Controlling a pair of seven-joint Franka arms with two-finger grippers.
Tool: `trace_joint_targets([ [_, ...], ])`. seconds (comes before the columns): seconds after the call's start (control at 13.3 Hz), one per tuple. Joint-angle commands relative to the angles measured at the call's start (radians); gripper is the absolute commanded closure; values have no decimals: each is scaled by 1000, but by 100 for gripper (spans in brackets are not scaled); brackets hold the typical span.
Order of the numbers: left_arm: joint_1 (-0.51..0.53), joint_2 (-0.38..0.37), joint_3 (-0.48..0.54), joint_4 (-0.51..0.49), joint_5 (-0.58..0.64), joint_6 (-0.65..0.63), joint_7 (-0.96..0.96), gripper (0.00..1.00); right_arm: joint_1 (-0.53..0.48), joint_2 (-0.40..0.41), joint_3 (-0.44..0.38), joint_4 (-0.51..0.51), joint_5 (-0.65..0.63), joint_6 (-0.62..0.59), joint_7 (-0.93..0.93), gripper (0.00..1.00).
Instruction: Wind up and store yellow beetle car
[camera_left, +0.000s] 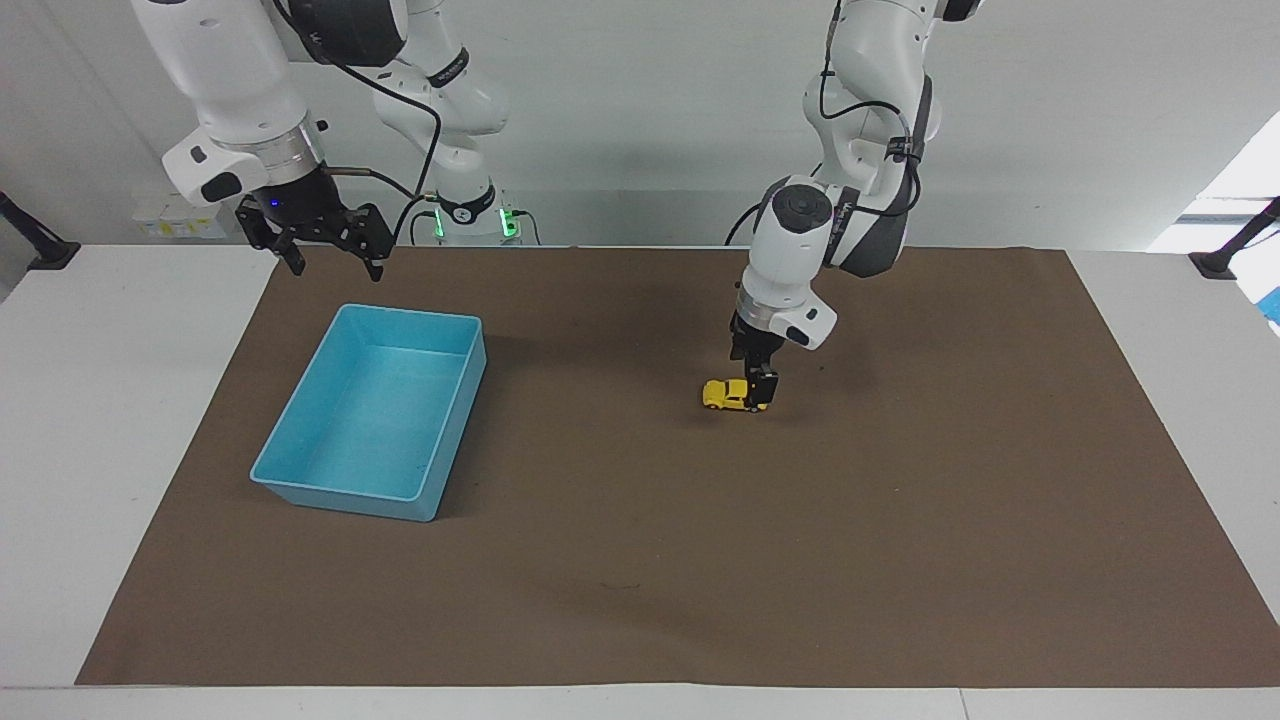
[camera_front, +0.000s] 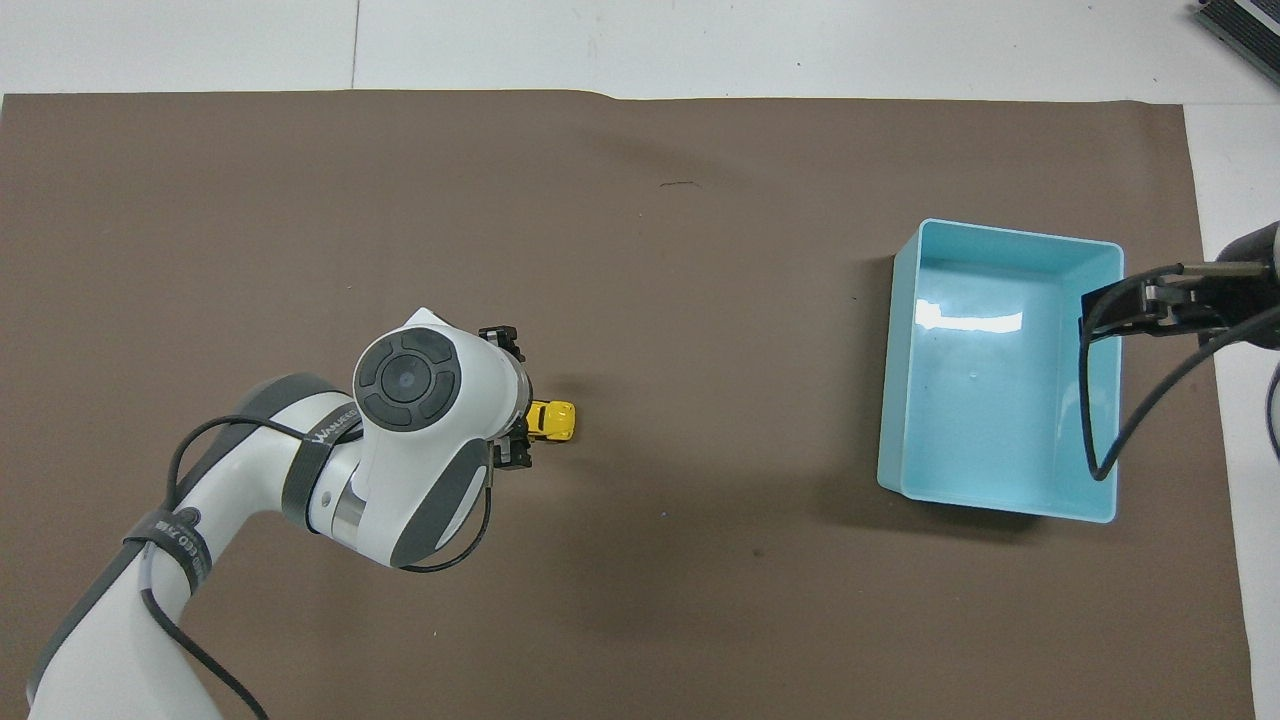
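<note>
The left gripper (camera_left: 758, 392), unclenched, straddles the car (camera_left: 727, 395); the right gripper (camera_left: 328, 252) waits spread above the bin (camera_left: 452, 436).

Glossy plastic bin (camera_left: 300, 470), matt brown mat (camera_left: 700, 560)

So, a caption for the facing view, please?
Left hand, open, down over the yellow beetle car; blue bin waits.

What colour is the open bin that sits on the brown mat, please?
The bin is light blue, inside and out; the overhead view shows it best.
</note>
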Motion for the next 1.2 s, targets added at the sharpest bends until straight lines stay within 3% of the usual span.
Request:
trace_joint_targets([
  [0.0, -18, 13, 17, -26, -5, 45, -16, 0, -20, -3, 11, -3, 22, 11, -25, 0],
  [0.68, -32, 54, 17, -41, -5, 131, -22, 1, -20, -3, 11, -3, 22, 11, -25, 0],
  [0.75, -32, 54, 15, -46, -5, 133, -21, 17, -20, -3, 11, -3, 22, 11, -25, 0],
  [0.83, -32, 54, 15, -46, -5, 132, -10, 54, -20, -3, 11, -3, 22, 13, -25, 0],
  [0.9, -32, 54, 15, -47, -5, 130, -5, 76, -20, -3, 11, -3, 22, 11, -25, 0],
  [1.05, -29, 56, 15, -46, -5, 131, -2, 100, -20, -3, 11, -3, 22, 13, -25, 0],
  [1.13, -27, 56, 15, -47, -5, 132, -4, 100, -20, -3, 11, -3, 22, 11, -25, 0],
])
